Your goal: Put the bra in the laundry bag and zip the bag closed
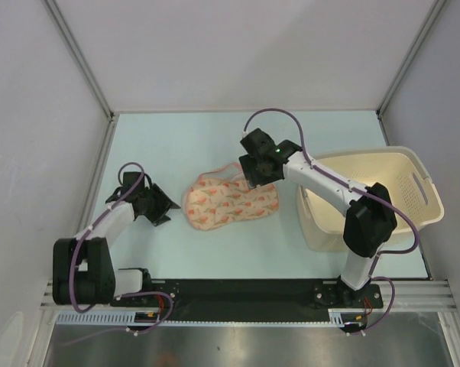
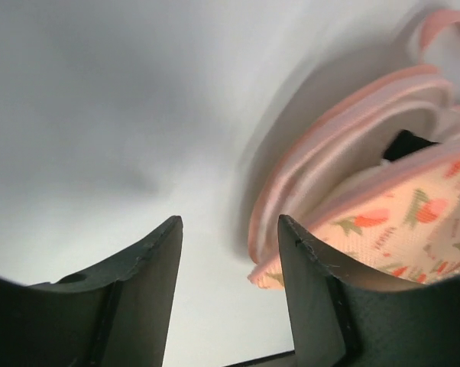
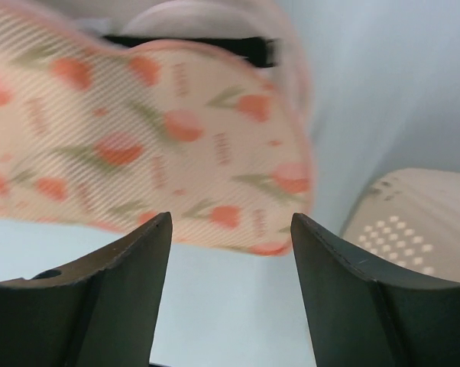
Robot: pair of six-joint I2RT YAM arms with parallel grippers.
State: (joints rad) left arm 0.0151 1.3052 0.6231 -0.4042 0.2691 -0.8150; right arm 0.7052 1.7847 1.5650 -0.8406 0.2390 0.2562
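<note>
The laundry bag (image 1: 231,202) lies flat in the middle of the table, peach with orange-red marks. Its near end (image 2: 345,199) gapes in the left wrist view, showing pale pink lining. Of the bra only a black bit (image 2: 408,144) shows inside that gap, and a black strap (image 3: 215,46) under a pale cup at the bag's far edge (image 3: 138,138). My left gripper (image 1: 169,210) stands open just left of the bag, its right finger (image 2: 314,290) beside the bag's edge. Open and empty, my right gripper (image 1: 253,180) hovers at the bag's upper right corner.
A cream plastic basket (image 1: 383,191) with a perforated wall (image 3: 413,229) stands right of the bag, under the right arm's forearm. Grey enclosure walls close the table on three sides. A pink loop (image 2: 444,30) sticks out at the bag's far end.
</note>
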